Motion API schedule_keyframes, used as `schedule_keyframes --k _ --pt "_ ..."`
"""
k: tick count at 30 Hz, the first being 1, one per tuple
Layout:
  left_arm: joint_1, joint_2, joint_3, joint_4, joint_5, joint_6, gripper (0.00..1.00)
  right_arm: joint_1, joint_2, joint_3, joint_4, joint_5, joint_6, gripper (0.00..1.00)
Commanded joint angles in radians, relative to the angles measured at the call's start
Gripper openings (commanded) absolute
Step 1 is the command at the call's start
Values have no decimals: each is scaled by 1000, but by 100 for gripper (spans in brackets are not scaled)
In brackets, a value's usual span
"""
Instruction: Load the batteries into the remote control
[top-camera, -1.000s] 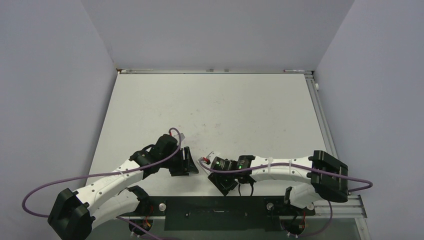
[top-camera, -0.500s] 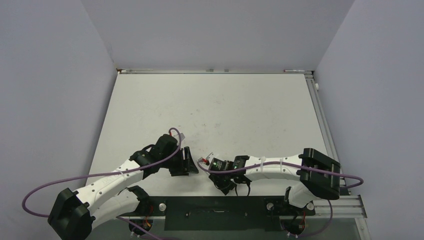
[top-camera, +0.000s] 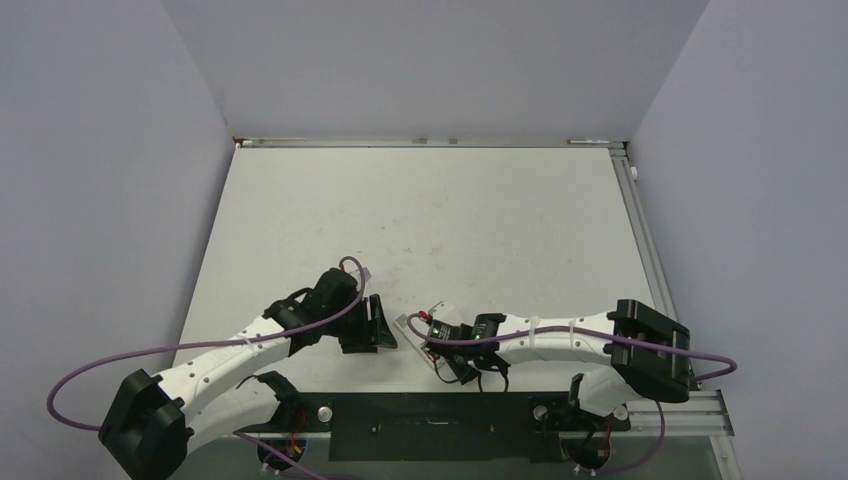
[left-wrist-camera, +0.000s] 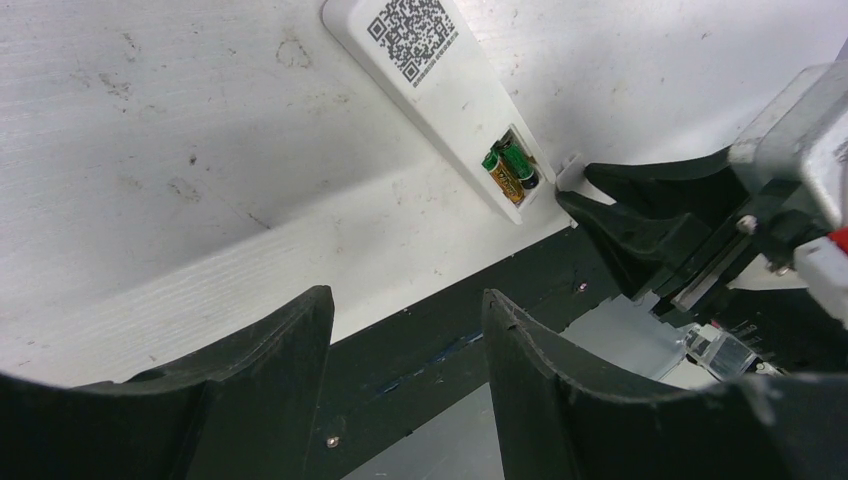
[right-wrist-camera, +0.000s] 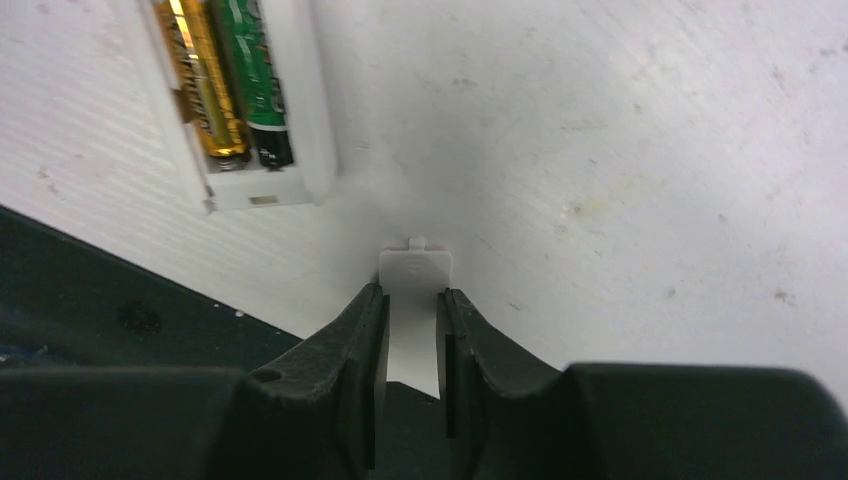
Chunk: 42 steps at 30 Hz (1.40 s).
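The white remote control (left-wrist-camera: 440, 90) lies back up on the table, a QR label on it and its battery recess uncovered. Both batteries (left-wrist-camera: 510, 172) sit side by side in that recess, one gold-orange (right-wrist-camera: 205, 80), one dark green (right-wrist-camera: 250, 80). Just off the remote's recess end (right-wrist-camera: 300, 185), my right gripper (right-wrist-camera: 412, 295) is shut on a small white battery cover (right-wrist-camera: 415, 265) that lies at the table's front edge. My left gripper (left-wrist-camera: 405, 300) stands open and holds nothing, a short way left of the remote (top-camera: 412, 324).
A black rail (top-camera: 430, 425) runs along the table's near edge, right below both grippers. My right wrist (top-camera: 460, 335) hangs over part of the remote in the top view. Grey walls enclose the white table (top-camera: 430, 220) on three sides.
My right jaws have closed onto the white cover, and the right arm has shifted slightly. The left arm has barely moved and its jaws stay equally wide.
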Motion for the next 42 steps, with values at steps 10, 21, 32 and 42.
schedule_keyframes --k 10,21,32,42 --pt "-3 18 30 36 6 15 53 6 -89 22 -95 158 117 9" --pt "-2 18 28 34 5 23 53 -9 -117 126 -108 129 94 9" --pt "15 -17 14 13 -6 33 53 -28 -10 229 -48 88 53 9" --pt "29 -11 15 12 7 56 53 -79 -78 190 -129 141 114 28"
